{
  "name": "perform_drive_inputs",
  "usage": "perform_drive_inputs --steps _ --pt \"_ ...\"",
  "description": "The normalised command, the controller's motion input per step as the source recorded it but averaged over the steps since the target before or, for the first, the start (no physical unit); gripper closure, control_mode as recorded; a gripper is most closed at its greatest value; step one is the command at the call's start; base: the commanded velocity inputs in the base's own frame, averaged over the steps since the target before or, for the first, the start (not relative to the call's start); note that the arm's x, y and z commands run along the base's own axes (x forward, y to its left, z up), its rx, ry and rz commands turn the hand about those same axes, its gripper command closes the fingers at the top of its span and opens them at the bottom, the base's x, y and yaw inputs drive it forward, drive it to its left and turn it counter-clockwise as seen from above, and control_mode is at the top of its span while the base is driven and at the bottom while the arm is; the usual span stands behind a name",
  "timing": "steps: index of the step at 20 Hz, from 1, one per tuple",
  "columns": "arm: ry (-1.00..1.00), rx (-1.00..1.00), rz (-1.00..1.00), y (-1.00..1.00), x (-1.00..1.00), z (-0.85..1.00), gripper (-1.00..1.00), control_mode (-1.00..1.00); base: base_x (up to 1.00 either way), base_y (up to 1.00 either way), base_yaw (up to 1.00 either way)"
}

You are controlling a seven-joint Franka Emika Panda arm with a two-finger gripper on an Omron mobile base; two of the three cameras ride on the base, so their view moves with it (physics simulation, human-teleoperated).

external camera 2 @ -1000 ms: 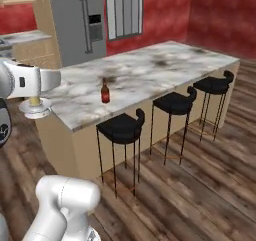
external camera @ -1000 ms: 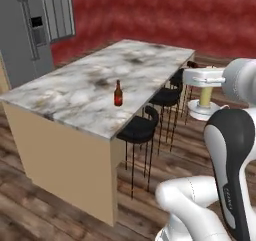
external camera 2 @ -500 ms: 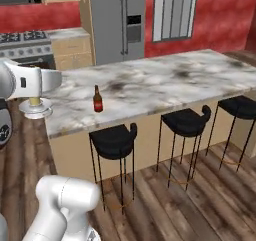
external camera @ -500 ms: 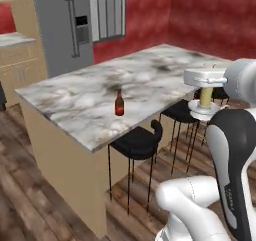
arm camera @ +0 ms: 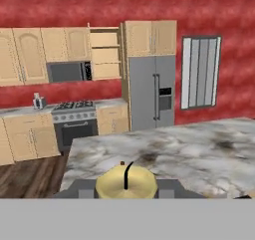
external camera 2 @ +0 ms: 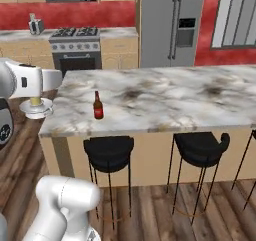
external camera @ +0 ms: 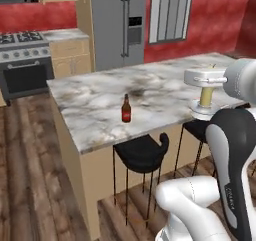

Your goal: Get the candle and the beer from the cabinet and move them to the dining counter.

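My gripper (external camera: 206, 91) is shut on the candle (external camera: 206, 98), a pale yellow stick in a small silver holder (external camera: 204, 110), held beside the near edge of the dining counter (external camera: 95, 97). From the right base view the gripper (external camera 2: 35, 98) carries the candle (external camera 2: 36, 102) just off the counter's left end (external camera 2: 165, 97). The hand view looks down on the candle's top and wick (arm camera: 126, 180), with the marble top (arm camera: 189, 154) beyond. The beer (external camera: 126, 110), a brown bottle with a red label, stands upright on the counter (external camera 2: 98, 106). The cabinet (arm camera: 105, 55) stands open on the far wall.
Black stools (external camera: 141, 152) (external camera 2: 108, 150) (external camera 2: 200, 147) line the counter's near side. A grey fridge (external camera: 117, 25) and a gas stove (external camera: 25, 67) stand along the red back wall, with a window (arm camera: 200, 72) to the right. Wooden floor lies around the island.
The base has driven and turned, so the whole scene has shifted: the island now lies broadside and the stove has come into view. The candle stays in my grip.
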Motion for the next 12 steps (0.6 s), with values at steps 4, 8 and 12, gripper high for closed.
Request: perform_drive_inputs --steps 4,8,12 --pt "0.00 0.00 0.00 0.00 0.00 0.00 1.00 1.00 0.04 -0.67 0.44" --pt "0.00 0.00 0.00 0.00 0.00 0.00 1.00 1.00 0.05 -0.89 0.45" --pt "0.00 0.00 0.00 0.00 0.00 0.00 1.00 1.00 0.04 -1.00 0.41"
